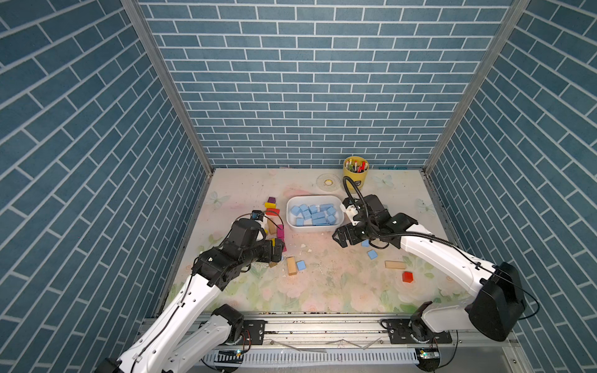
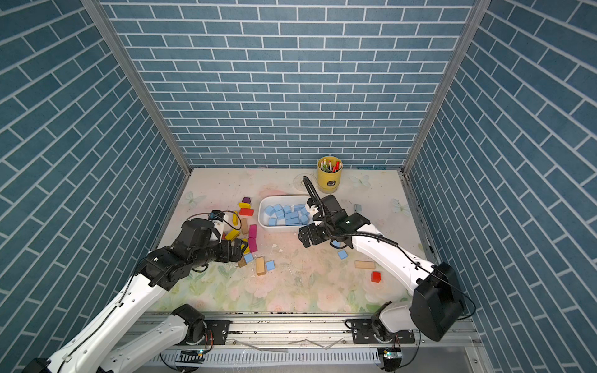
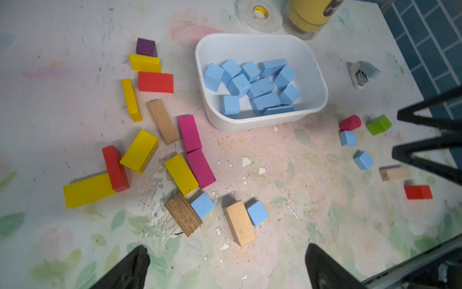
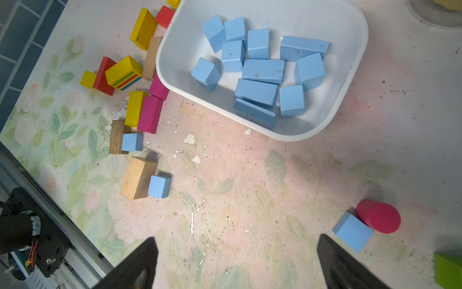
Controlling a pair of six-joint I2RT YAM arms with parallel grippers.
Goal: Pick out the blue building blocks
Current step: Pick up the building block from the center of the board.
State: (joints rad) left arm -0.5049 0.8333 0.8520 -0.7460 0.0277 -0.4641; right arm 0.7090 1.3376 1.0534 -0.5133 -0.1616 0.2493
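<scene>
In both top views, most blue blocks (image 1: 315, 213) are kept sorted in the tub (image 1: 310, 228). Left wrist view: four are left on the surface (image 3: 275, 175), and the left claw (image 3: 227, 247) is held open, empty. Right wrist view: the right claw (image 4: 237, 237) is held open too, for grabbing.

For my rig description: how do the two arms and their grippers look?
The left arm and right arm have smooth white shells with bulky black joints. The left gripper and right gripper have black, pointed fingers. A black ribbed hose loops above the right wrist.
</scene>
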